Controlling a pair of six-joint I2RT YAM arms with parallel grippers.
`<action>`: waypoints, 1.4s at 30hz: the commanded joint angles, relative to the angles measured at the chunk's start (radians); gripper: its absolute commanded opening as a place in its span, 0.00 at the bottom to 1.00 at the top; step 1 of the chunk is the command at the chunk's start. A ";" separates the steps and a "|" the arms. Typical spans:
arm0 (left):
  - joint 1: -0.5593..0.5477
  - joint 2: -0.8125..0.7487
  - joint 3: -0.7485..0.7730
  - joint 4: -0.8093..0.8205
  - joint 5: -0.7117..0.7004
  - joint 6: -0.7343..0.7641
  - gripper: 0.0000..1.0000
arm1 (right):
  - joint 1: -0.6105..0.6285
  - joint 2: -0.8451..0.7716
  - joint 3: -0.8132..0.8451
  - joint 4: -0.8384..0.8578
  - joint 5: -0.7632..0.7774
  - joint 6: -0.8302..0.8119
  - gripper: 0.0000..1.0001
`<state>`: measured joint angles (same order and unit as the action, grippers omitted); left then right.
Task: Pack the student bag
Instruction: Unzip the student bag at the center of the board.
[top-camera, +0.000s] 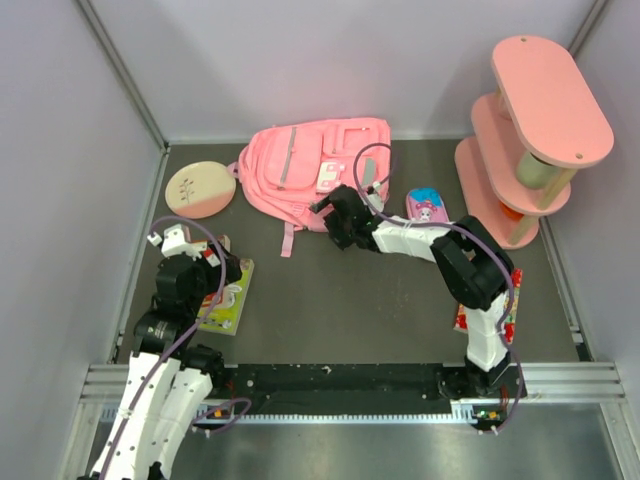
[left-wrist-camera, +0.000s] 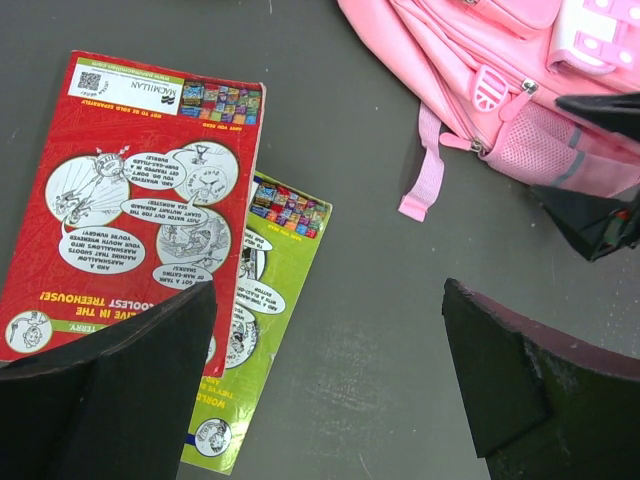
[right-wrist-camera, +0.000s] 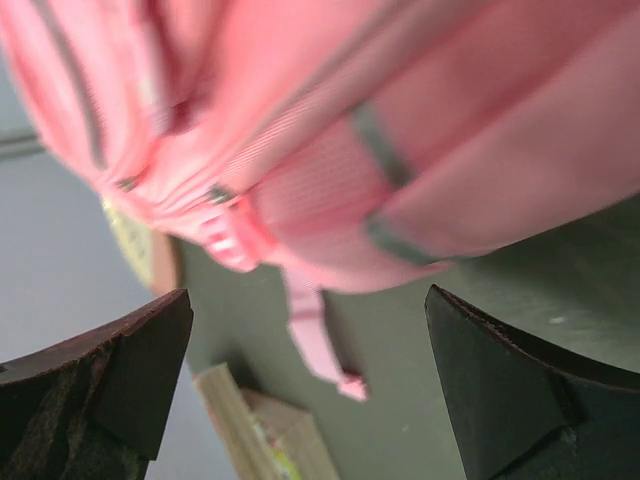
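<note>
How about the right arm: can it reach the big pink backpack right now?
Probably yes. The right gripper is open and sits right at the backpack, at its near edge, with nothing in between that I can see.

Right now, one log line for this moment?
left fingers: open, near books | right fingers: open, facing student bag | nothing held

"MACMILLAN" on the red book (left-wrist-camera: 130, 190).

a red paperback cartoon book (left-wrist-camera: 130, 200) lies partly over a green paperback book (left-wrist-camera: 290, 260) on the dark grey tabletop (left-wrist-camera: 380, 340). the pink fabric backpack (left-wrist-camera: 500, 90) sits apart, upper right. the left gripper (left-wrist-camera: 328, 300) hangs spread wide, empty.
</note>
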<state>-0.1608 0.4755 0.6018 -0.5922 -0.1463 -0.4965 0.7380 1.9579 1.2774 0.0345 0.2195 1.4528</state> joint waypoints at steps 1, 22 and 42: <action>-0.002 -0.001 0.004 0.020 0.005 -0.001 0.99 | 0.004 0.035 0.037 -0.067 0.144 0.080 0.99; -0.009 0.064 -0.022 0.110 0.270 0.073 0.98 | -0.089 -0.155 -0.263 0.200 -0.054 -0.293 0.00; -0.582 0.451 -0.079 0.656 0.103 0.027 0.96 | -0.068 -0.473 -0.372 0.091 -0.215 -0.549 0.00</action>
<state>-0.7345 0.8608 0.5198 -0.1604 0.0074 -0.4488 0.6434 1.5707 0.9028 0.0902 0.0589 0.9569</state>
